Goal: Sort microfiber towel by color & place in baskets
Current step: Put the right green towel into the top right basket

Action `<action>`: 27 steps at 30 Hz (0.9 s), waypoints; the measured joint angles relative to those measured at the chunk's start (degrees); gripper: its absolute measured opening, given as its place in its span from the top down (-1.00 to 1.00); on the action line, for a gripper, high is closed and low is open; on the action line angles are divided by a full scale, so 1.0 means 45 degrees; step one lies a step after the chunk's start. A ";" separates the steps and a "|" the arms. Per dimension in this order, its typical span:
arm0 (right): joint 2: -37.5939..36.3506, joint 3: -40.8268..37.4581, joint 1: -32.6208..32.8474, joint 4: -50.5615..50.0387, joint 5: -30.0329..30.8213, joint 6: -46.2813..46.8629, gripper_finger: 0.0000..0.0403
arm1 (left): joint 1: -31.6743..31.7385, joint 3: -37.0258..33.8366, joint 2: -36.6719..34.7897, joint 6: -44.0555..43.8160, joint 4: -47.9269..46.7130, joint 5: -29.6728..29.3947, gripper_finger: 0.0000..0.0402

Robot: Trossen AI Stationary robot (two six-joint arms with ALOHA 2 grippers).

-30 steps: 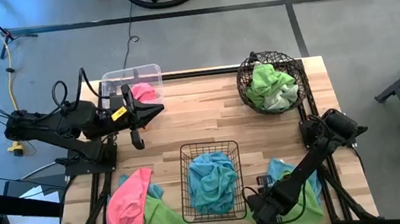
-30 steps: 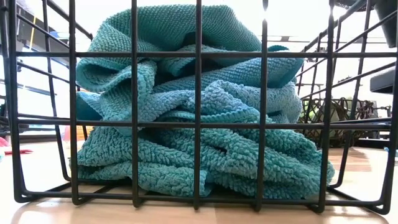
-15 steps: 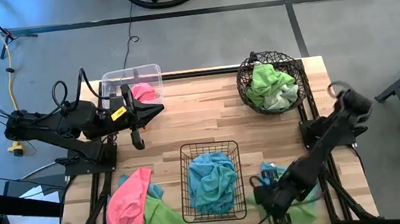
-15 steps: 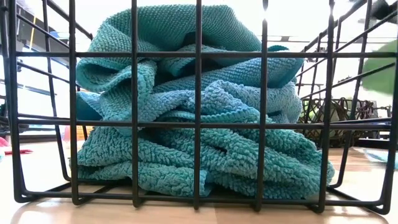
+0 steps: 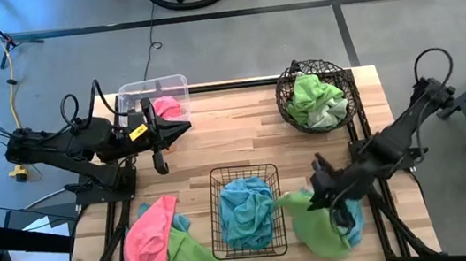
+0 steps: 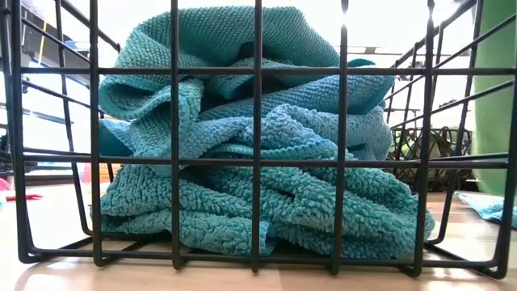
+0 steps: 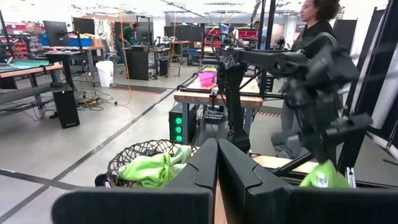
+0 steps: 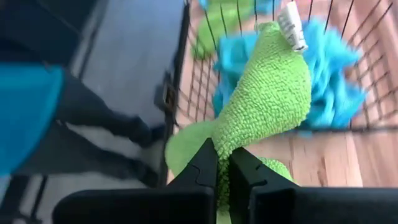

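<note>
From above: a pale wooden table (image 5: 225, 140) on a grey concrete floor (image 5: 416, 28) crossed by dark seams. Parked at the table's far left, the left gripper (image 5: 160, 164), fingers pressed together and empty, just beside a clear tub (image 5: 135, 96) with a pink towel (image 5: 166, 107) inside. At the far right corner, a round wire basket (image 5: 286, 88) filled with green towels (image 5: 317, 100). At near centre, a black grid basket (image 5: 225, 238) filled with blue towels (image 5: 248, 211). At near left, a loose heap of pink, green and blue cloths (image 5: 162, 242). At near right, the right gripper (image 5: 323, 198) clamped on a green towel (image 5: 312, 228), raised over a blue towel (image 5: 354, 221) on the wood.

At table height: grid bars up close around the blue towels (image 6: 258, 137), the green towel (image 6: 494, 105) hanging at the right edge, bright room behind.

From the left wrist: shut fingers (image 7: 217, 168) in front, the round wire basket (image 7: 140, 163) ahead, a workshop with benches, monitors and a standing person (image 7: 308, 68) beyond.

From the right wrist: fingers (image 8: 217, 168) pinched on the green towel (image 8: 267, 106) beside the grid basket (image 8: 199, 81).
</note>
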 joint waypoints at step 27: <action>-0.0327 0.0024 -0.5052 1.2084 0.1030 -0.6998 1.00 | -0.0019 -0.0005 -0.0015 -0.0107 0.1461 0.1622 1.00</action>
